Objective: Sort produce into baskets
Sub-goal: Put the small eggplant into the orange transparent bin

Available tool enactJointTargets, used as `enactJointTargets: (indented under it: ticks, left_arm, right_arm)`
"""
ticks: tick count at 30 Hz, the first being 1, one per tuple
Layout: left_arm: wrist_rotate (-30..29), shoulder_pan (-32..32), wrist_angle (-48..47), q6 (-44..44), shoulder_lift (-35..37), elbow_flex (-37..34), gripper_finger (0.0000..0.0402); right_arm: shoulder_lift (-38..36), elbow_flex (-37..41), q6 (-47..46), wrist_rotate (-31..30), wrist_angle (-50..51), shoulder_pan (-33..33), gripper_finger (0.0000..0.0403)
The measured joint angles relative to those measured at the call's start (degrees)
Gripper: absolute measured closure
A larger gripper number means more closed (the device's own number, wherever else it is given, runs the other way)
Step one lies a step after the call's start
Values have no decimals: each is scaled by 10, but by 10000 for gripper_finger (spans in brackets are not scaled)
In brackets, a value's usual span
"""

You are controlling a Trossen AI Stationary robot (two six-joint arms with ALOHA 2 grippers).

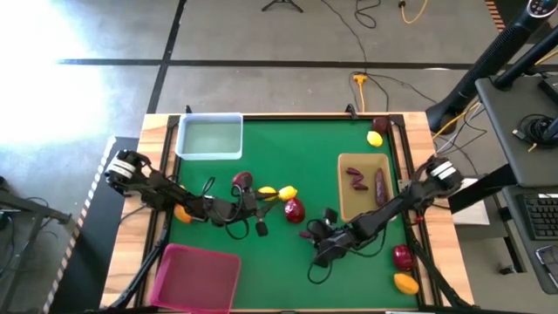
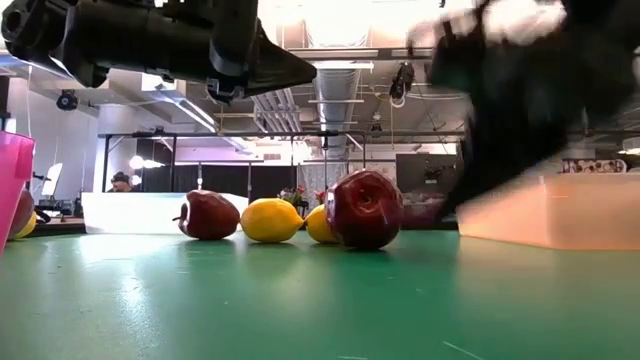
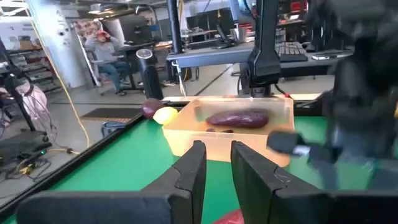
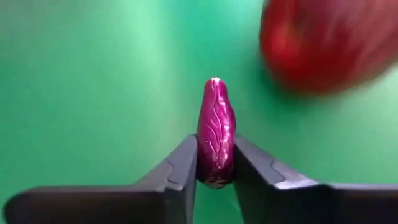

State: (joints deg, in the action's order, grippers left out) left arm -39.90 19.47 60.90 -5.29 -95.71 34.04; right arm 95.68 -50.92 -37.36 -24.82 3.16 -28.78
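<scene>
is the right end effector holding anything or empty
Holding. In the right wrist view the right end effector is shut on a purple piece, pinched between both fingers above the green table.

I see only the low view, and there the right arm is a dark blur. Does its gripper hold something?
Observer: Yes. In the right wrist view, the right gripper is shut on a purple piece.
Operator: Is something already in the tan tray?
Observer: Yes. The high view shows a curled dark piece and a straight dark piece lying in the tan tray.
Operator: And the left gripper?
Observer: In the left wrist view, the left gripper holds nothing. Its fingers are a little apart and point toward the tray.
</scene>
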Motion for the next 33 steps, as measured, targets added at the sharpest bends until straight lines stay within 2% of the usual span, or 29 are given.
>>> enactJointTargets:
  ticks: [3,7,11,14,16,20,26,30,33]
  left_arm:
    - [3,3,0,-1,3,0,343]
    - [3,4,-1,0,9,0,342]
    - [3,6,-1,0,11,0,342]
    - [3,7,-1,0,12,1,342]
    - [3,7,-1,0,12,4,342]
    - [3,7,-2,0,12,11,342]
    - [4,7,-12,4,12,18,342]
    - [4,9,-14,8,13,19,342]
    - [4,11,-14,8,23,19,342]
  right_arm:
    - [-79,-17,-8,-7,70,0,350]
    - [-186,-36,-47,-25,264,4,352]
    - [-280,-38,-180,-94,497,20,345]
    - [-324,-11,-300,-98,630,41,346]
    - [-348,19,-361,-97,680,54,346]
    - [-373,98,-406,-59,634,80,346]
    - [-354,186,-333,13,444,116,344]
    - [-327,194,-301,25,428,134,337]
    - [-312,191,-280,28,429,137,317]
